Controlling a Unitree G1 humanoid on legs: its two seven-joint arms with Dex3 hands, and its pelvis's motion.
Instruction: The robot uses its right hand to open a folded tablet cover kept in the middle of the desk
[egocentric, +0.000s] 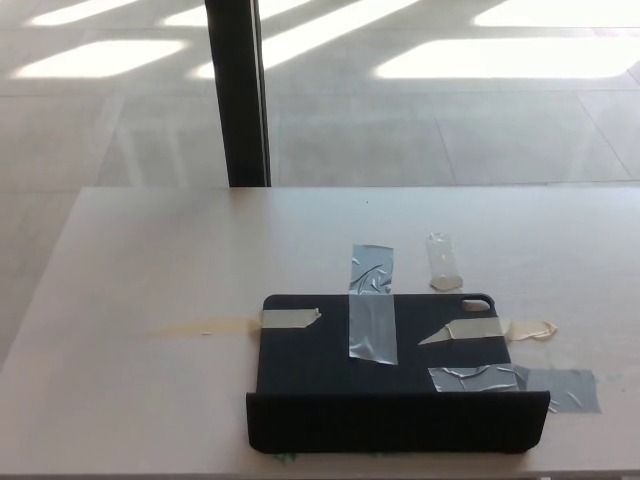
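Tablet cover (385, 375), black and lying flat, sits close to the near edge of the desk (150, 260), roughly midway between its left and right sides. Its near flap (397, 423) stands up as a low ribbed wall along the front. Strips of tape hold it down: a grey strip (371, 303) crosses its far edge onto the desk, a beige piece (290, 318) sits near its far left corner, another beige piece (485, 329) runs off its right side, and a crinkled grey strip (515, 380) lies across its right edge. A clear scrap (441, 262) is stuck to the desk just beyond. Neither robot hand shows, so I cannot tell how their fingers stand. A dark post (240, 90) rises behind the far edge.
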